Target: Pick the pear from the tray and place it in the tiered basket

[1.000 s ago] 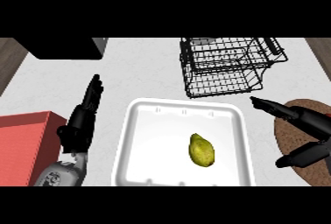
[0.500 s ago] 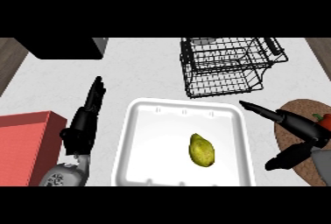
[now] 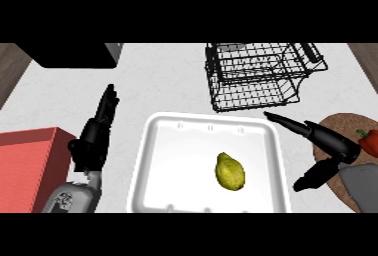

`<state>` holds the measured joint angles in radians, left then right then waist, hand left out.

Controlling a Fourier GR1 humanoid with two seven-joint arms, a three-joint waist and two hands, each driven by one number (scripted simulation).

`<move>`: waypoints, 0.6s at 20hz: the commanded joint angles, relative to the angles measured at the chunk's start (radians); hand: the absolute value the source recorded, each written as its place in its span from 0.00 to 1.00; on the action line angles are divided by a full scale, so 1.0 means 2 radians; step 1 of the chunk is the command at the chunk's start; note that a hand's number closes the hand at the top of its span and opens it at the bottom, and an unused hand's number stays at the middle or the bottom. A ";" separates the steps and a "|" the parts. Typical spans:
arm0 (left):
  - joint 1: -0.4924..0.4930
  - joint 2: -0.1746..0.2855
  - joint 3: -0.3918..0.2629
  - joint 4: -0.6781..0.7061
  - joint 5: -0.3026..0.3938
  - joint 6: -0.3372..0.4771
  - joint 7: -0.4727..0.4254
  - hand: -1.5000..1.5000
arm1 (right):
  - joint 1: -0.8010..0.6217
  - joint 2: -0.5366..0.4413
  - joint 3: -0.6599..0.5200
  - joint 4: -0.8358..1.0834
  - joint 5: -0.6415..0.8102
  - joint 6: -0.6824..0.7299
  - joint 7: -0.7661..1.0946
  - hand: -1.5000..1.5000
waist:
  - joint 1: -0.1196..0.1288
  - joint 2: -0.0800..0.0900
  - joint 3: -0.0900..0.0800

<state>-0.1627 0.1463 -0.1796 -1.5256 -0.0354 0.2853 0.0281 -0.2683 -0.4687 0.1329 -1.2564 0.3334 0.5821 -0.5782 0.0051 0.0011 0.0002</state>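
Note:
A yellow-green pear (image 3: 229,171) lies on the white tray (image 3: 166,165), right of the tray's middle. The black wire tiered basket (image 3: 258,75) stands beyond the tray at the back right. My right hand (image 3: 328,145) hovers at the tray's right rim, open, fingers stretched toward the tray's far right corner and thumb hanging down; it does not touch the pear. My left hand (image 3: 94,131) rests open left of the tray, fingers pointing away from me.
A red box (image 3: 29,167) sits at the lower left. A brown round board (image 3: 347,160) with a red pepper (image 3: 367,142) lies at the right, partly under my right forearm. A dark appliance (image 3: 74,54) stands at the back left.
My right hand has drifted left and nearer, closing on the tray's right rim. The left hand and the pear stay where they were.

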 commanded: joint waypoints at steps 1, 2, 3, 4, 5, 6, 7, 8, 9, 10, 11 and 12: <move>0.023 -0.014 -0.019 -0.030 -0.023 0.004 0.004 0.50 | -0.009 0.003 0.006 0.048 0.022 0.021 -0.047 0.00 | 0.001 0.000 0.000; 0.006 -0.023 -0.008 -0.005 -0.021 0.006 0.012 0.50 | -0.003 0.005 0.000 0.051 0.024 0.014 -0.052 0.00 | -0.001 0.000 0.000; -0.002 0.006 0.023 0.004 0.002 -0.026 0.000 0.50 | -0.018 0.013 0.003 0.047 0.016 0.024 -0.020 0.00 | -0.001 0.000 0.000; -0.004 -0.010 0.005 0.013 -0.013 -0.015 -0.012 0.50 | -0.034 0.024 0.013 0.079 0.024 0.016 -0.030 0.00 | 0.000 0.000 0.000; 0.022 -0.018 -0.011 -0.023 -0.022 -0.002 0.008 0.50 | -0.045 0.023 0.014 0.116 0.032 0.007 -0.053 0.00 | 0.003 0.000 0.000; 0.026 -0.004 0.003 -0.042 -0.016 -0.012 0.015 0.50 | -0.002 0.004 0.012 0.057 0.020 0.023 -0.051 0.00 | -0.001 -0.001 0.000; 0.009 -0.021 0.002 0.001 -0.017 -0.010 -0.008 0.50 | -0.020 0.032 0.023 0.088 0.034 0.001 -0.046 0.00 | 0.000 0.000 0.000; -0.006 -0.026 -0.004 -0.009 -0.035 0.006 0.011 0.50 | -0.003 0.009 0.028 0.090 0.042 0.001 -0.080 0.00 | -0.001 0.000 0.000; -0.008 -0.030 -0.007 0.003 -0.028 -0.003 0.002 0.50 | -0.050 0.018 0.030 0.139 0.040 0.012 -0.073 0.00 | 0.002 0.001 0.000; -0.006 -0.002 0.028 -0.003 -0.005 -0.023 0.004 0.50 | -0.025 0.050 0.046 0.102 0.039 -0.007 -0.042 0.00 | 0.001 0.000 0.000; -0.002 -0.017 0.009 0.004 -0.018 -0.018 -0.001 0.50 | -0.039 0.029 0.033 0.126 0.032 0.015 -0.063 0.00 | 0.000 0.000 0.000; -0.007 -0.020 0.006 0.002 -0.023 -0.015 0.006 0.50 | -0.029 0.053 0.054 0.131 0.049 -0.015 -0.066 0.00 | 0.001 0.000 0.000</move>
<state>-0.1642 0.1150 -0.1681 -1.5308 -0.0721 0.2625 0.0350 -0.3183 -0.4059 0.2045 -1.0575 0.4023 0.5177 -0.6293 0.0061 0.0015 0.0003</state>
